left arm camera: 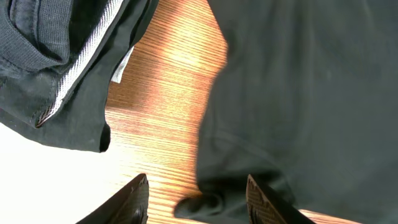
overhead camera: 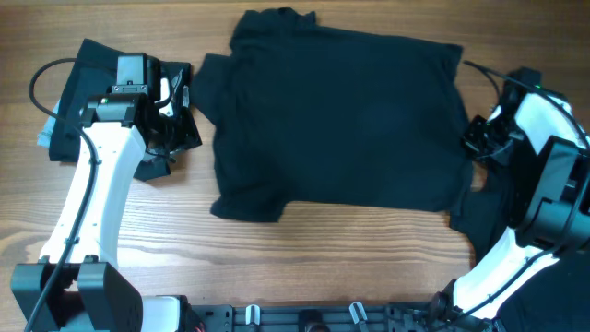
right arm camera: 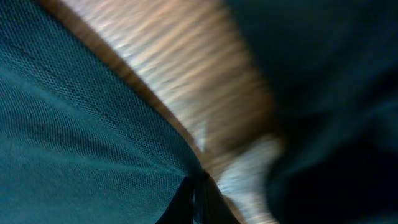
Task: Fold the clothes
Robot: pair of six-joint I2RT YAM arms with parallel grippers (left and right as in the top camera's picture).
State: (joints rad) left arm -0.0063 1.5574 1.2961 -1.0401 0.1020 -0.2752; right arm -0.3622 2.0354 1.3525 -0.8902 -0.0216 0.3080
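Note:
A black shirt (overhead camera: 341,120) lies spread flat in the middle of the table, collar at the left edge. My left gripper (overhead camera: 181,100) is at its left sleeve. In the left wrist view the jaws (left arm camera: 196,179) are open, with the sleeve's rolled edge (left arm camera: 205,202) lying between them on the wood. My right gripper (overhead camera: 472,138) is at the shirt's right edge. In the blurred right wrist view its fingers (right arm camera: 199,193) are pressed together on a fold of the shirt's fabric (right arm camera: 81,137).
A second black garment (overhead camera: 81,69) lies bunched under my left arm; its collar and white label (left arm camera: 121,65) show in the left wrist view. Another dark garment (overhead camera: 489,217) lies at the right front by my right arm. Bare wood (overhead camera: 304,258) runs along the front.

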